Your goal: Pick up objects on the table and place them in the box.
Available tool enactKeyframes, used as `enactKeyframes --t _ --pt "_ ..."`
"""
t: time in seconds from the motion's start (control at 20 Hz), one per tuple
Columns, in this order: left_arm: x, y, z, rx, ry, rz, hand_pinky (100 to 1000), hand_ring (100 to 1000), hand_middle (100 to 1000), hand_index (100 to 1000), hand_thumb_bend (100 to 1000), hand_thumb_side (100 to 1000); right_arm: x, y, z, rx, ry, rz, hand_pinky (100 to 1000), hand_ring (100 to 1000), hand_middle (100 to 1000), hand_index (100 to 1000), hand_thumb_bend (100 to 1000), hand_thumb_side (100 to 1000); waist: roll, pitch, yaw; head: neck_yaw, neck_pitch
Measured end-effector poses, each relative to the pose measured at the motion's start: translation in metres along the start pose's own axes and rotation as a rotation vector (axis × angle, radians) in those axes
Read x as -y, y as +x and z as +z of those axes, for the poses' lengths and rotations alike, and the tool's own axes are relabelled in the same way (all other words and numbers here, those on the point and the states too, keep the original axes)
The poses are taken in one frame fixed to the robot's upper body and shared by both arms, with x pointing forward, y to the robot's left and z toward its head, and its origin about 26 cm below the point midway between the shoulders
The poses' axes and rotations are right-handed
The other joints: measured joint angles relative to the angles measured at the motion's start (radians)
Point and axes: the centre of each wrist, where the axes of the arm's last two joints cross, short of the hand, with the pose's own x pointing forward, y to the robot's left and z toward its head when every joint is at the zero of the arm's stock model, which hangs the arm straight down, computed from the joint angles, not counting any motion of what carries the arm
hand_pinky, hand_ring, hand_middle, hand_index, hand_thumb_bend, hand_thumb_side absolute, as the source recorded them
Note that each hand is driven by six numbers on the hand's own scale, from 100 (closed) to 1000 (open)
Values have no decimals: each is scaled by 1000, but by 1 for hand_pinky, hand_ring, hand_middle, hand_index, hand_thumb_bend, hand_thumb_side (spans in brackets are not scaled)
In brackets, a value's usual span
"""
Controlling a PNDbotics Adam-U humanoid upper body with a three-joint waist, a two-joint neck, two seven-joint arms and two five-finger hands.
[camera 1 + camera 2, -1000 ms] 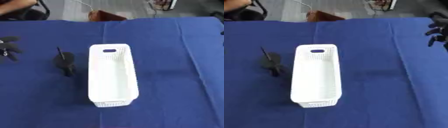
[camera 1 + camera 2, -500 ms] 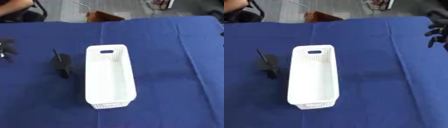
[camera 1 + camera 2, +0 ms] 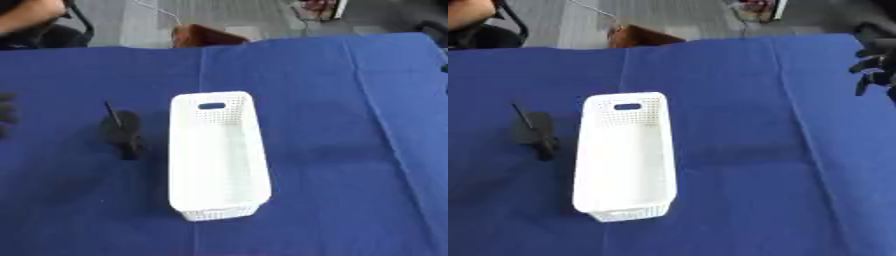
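A long white perforated box lies on the blue tablecloth, its handle cut-out at the far end, with nothing inside. Just left of it lies a small black object with a thin stick pointing up and away. My left hand shows only as a dark blur at the left edge, well apart from the black object. Over the table's far right edge hangs my right hand, fingers relaxed and holding nothing, far from the box.
Beyond the table's far edge stand a brown object on the grey floor and a seated person at the upper left. Wide stretches of blue cloth lie to the right of the box and in front of it.
The whole picture has shifted slightly, so the camera has moved. My left hand has slipped further out at the left edge. The box, the black object and my right hand stay put.
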Motion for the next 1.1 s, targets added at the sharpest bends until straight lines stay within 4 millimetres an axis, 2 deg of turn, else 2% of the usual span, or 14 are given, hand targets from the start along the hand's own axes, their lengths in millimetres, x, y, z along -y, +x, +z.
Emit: enactKeyframes --t 0.6,1.1 --pt "-1 3 -3 3 -3 25 608 744 1000 895 100 986 0 1 -1 3 1 1 411 666 716 835 1000 541 1 5 -7 0 -5" --pt "-7 11 -13 28 -12 33 608 743 1000 893 100 995 1 2 -5 12 5 4 411 667 716 835 1000 541 2 20 -37 3 -18"
